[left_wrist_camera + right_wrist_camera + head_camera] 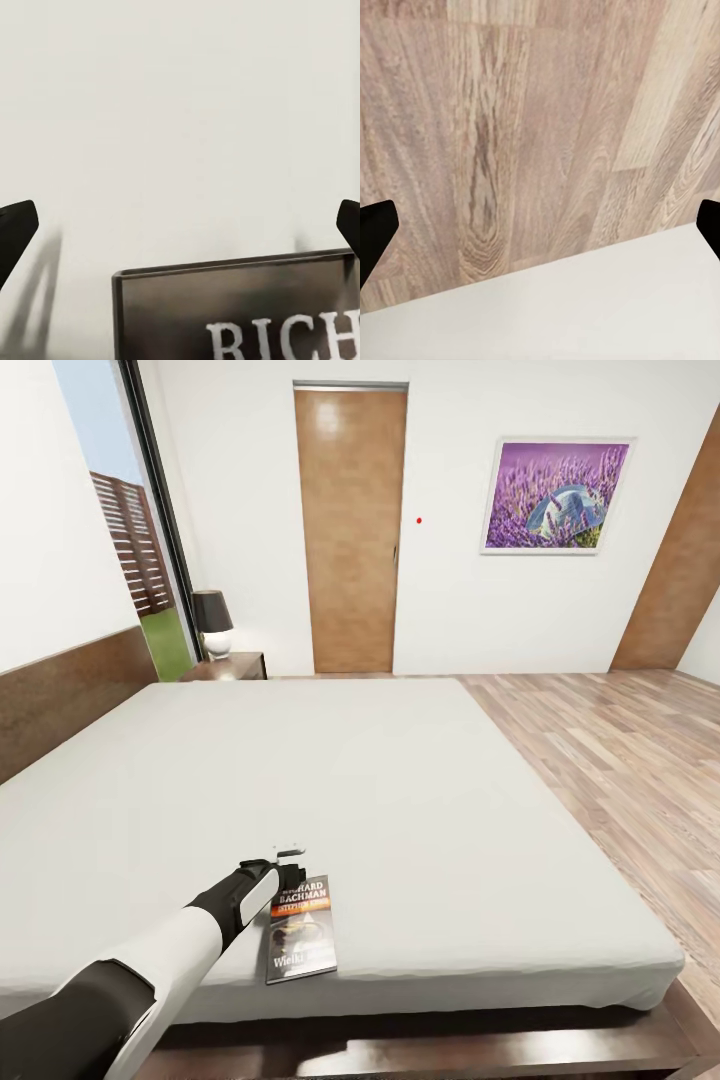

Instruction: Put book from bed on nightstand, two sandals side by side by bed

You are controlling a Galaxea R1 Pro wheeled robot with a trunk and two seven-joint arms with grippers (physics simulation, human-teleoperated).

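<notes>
We judged the task barely begun: the book lay on the bed, our left end effector open just above it. The nightstand waited, well apart.

home bedroom | large bed | nightstand with lamp | lavender picture | wood-plank floor

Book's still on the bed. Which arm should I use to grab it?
Left. Its end effector hovers open right at the top edge of the book on the bed. The right end effector faces the floor instead.
</notes>
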